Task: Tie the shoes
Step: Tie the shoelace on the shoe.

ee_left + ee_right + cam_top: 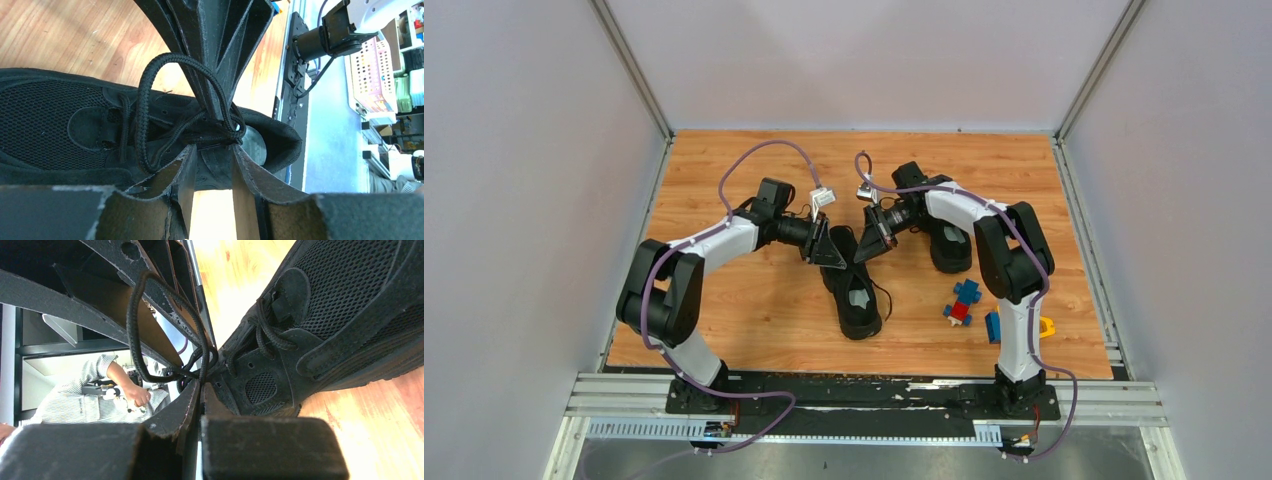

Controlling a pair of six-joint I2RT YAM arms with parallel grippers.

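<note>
Both sets of fingers are meeting over the lacing of a black fabric low-top sneaker [856,300] that is lying in the middle of the wooden counter [754,300]. From above they are covering part of its front half, leaving the heel end, pale insole and toe tip showing.

The left arm's fingers [182,172] are standing spread, with light showing between them and their tips sitting either side of the lace crossing [215,142]. The right arm's fingers [192,402] are pressing together at that same crossing; whether a strand is actually caught between them is hard to make out. A thin black lace loop [142,110] is standing up between the two, passing in front of the opposite fingers in each wrist view.

The second black sneaker [949,250] is lying further right, and the right arm is hiding part of it. Small blue, red and yellow toy blocks [965,300] are sitting just nearer than that shoe, some cut off behind the same arm. A person in a striped shirt [90,390] is showing, blurred, beyond the counter.
</note>
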